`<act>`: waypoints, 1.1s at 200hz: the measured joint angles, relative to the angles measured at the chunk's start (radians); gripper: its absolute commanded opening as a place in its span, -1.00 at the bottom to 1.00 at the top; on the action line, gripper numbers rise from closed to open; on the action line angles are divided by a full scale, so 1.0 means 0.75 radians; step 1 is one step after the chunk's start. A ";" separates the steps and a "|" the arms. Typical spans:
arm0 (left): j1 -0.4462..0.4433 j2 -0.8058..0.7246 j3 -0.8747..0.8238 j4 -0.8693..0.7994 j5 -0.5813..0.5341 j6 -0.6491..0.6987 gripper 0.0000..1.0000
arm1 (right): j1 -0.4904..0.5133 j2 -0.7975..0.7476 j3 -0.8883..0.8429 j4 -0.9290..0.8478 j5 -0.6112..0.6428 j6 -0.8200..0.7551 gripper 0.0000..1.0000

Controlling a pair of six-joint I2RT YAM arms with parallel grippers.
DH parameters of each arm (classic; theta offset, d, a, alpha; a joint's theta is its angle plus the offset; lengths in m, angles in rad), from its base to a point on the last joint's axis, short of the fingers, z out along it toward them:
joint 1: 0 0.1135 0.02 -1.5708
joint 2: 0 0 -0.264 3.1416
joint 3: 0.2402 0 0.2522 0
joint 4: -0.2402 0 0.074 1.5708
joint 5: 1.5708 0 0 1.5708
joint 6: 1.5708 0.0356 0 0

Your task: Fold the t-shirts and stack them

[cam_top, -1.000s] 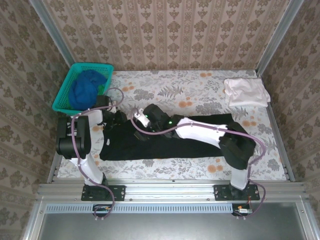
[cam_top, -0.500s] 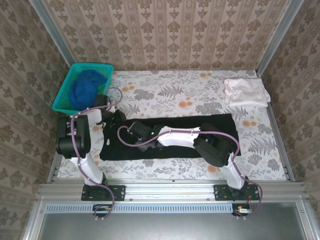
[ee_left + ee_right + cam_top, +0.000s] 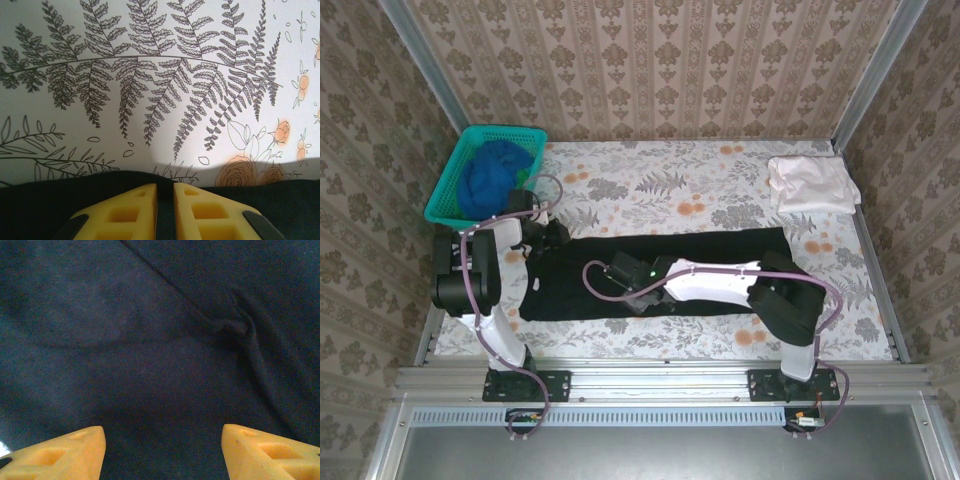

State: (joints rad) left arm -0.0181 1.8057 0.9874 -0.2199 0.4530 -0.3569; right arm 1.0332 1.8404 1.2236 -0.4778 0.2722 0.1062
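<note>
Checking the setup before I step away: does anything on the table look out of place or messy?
Nothing spilled or damaged. The blue t-shirt lies bunched and unfolded in the teal basket at the far left corner, and the black t-shirt has a small pucker in its cloth.

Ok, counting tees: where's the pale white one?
In the top view, the pale white cloth t-shirt lies at the far right corner of the floral table, beyond the black cloth t-shirt.

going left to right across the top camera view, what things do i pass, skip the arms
teal basket with the blue t-shirt in it → black t-shirt → white-pink t-shirt
</note>
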 measured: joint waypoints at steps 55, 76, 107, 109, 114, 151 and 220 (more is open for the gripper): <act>0.001 0.000 0.001 0.000 0.001 0.005 -0.67 | -0.100 0.050 0.146 0.200 -0.303 -0.031 0.10; 0.001 0.000 0.002 0.000 0.003 0.005 -0.67 | -0.134 0.207 0.269 0.243 -0.404 -0.101 0.09; 0.001 0.000 0.003 -0.001 0.006 0.009 -0.67 | -0.150 0.393 0.396 0.206 -0.491 -0.203 0.09; 0.001 0.000 0.003 -0.001 0.006 0.009 -0.67 | -0.151 0.398 0.400 0.203 -0.493 -0.207 0.09; 0.001 0.000 0.003 -0.002 0.006 0.010 -0.67 | -0.153 0.414 0.409 0.194 -0.500 -0.218 0.06; 0.001 0.001 0.013 -0.015 0.005 0.019 -0.68 | -0.160 0.430 0.432 0.167 -0.547 -0.284 -0.49; 0.001 0.014 0.022 -0.017 0.005 0.019 -0.68 | -0.162 0.290 0.270 0.170 -0.575 -0.359 -0.84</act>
State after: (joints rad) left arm -0.0177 1.8160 1.0039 -0.2325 0.4568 -0.3424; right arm 0.9119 2.0583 1.4258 -0.3500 -0.1593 -0.1627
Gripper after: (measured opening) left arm 0.160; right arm 0.085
